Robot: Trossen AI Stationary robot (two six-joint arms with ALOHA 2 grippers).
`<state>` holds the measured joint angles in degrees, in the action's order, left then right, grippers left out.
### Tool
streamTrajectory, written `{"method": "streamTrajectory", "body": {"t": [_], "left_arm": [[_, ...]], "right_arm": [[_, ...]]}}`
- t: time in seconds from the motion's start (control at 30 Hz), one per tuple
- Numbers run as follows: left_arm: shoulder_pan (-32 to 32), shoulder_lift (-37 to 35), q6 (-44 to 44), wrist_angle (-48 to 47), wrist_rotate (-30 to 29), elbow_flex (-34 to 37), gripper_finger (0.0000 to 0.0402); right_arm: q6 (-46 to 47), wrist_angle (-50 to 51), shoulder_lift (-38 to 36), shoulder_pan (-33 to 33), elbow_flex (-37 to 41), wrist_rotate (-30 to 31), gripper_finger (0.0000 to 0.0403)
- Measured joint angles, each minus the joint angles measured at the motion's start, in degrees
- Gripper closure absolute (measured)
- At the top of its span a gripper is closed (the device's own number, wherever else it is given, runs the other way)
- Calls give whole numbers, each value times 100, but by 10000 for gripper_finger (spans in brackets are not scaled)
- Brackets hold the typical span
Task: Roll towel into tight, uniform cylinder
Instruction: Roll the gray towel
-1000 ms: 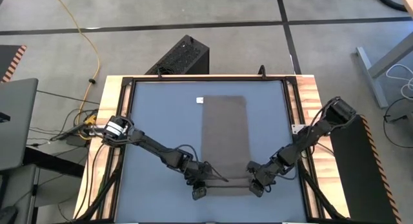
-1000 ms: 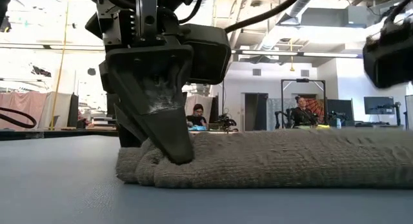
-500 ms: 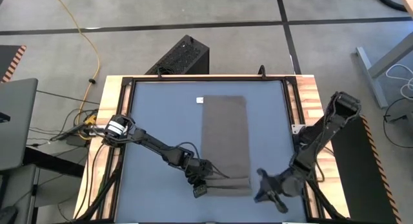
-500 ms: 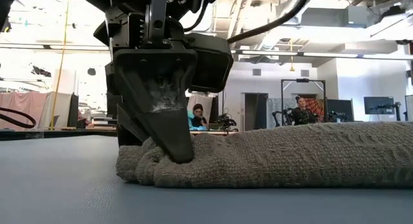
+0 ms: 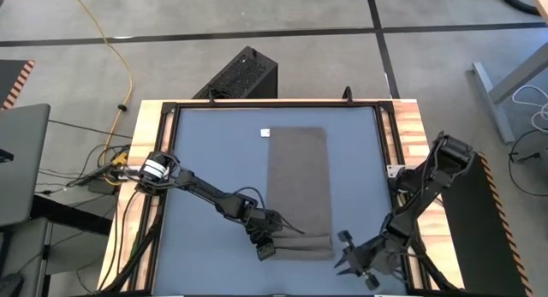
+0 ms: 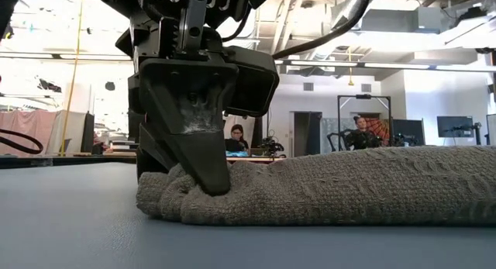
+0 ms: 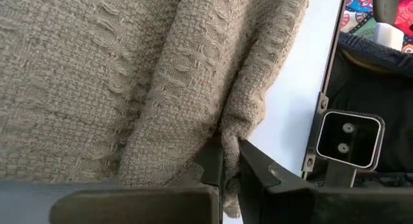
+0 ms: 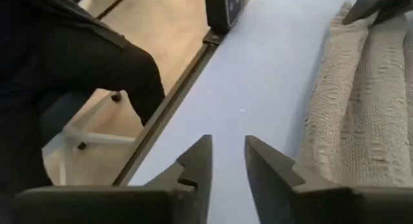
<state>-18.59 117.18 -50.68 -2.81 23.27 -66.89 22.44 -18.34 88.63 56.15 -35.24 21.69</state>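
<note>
One towel point(image 5: 298, 187) lies lengthwise mid-table, its near end rolled and pinched by the left gripper point(image 5: 267, 247). Its other corner has been let go: the right gripper point(image 5: 353, 261), fingers parted, has been withdrawn to bare tabletop point(image 5: 205, 160).

Towel point(image 5: 298, 181): taupe grey-brown, ribbed weave; small white tag point(image 5: 265, 133). Bench point(image 5: 210, 160): blue-grey top, light wood border. Tools: dark, near-black.
</note>
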Motion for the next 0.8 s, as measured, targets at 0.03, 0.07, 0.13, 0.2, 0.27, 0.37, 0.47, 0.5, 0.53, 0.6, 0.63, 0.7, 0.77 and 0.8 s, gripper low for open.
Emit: {"method": "streamTrajectory", "body": {"t": [0.03, 0.07, 0.13, 0.2, 0.27, 0.37, 0.47, 0.5, 0.53, 0.6, 0.63, 0.7, 0.77, 0.8], "left_arm": [[0, 0, 0, 4, -2, 0, 396], [0, 0, 0, 7, -1, 0, 396], [0, 0, 0, 12, 4, 0, 396], [0, 0, 5, 13, 5, 0, 396], [0, 0, 30, 15, 9, 0, 396], [0, 0, 48, 17, 19, 0, 396], [0, 0, 73, 17, 28, 0, 396], [0, 0, 78, 18, 29, 0, 396], [0, 0, 95, 20, 31, 0, 396], [0, 0, 153, 20, 31, 0, 396], [0, 0, 164, 22, 34, 0, 396], [-2, 0, 182, 34, 36, 0, 396], [-2, 0, 226, 39, 59, 0, 396], [-2, 0, 260, 41, 83, 0, 396]], "right_arm": [[1, 5, 72, -5, -30, 3, 269], [0, 17, 139, -20, -59, 19, 257], [-27, 32, 278, -96, -119, 64, 234], [-48, 36, 372, -175, -153, 62, 215], [-84, 22, 448, -249, -162, 64, 200], [-188, 154, 497, -322, -160, 77, 189], [-195, 245, 526, -411, -160, 72, 187], [-192, 281, 540, -433, -160, 71, 187], [-193, 350, 544, -461, -160, 73, 188], [-192, 494, 545, -502, -160, 75, 189], [-192, 547, 545, -529, -160, 75, 190], [-192, 681, 545, -572, -160, 74, 191], [-192, 792, 545, -619, -160, 75, 191], [-192, 844, 545, -651, -160, 77, 191]]}}
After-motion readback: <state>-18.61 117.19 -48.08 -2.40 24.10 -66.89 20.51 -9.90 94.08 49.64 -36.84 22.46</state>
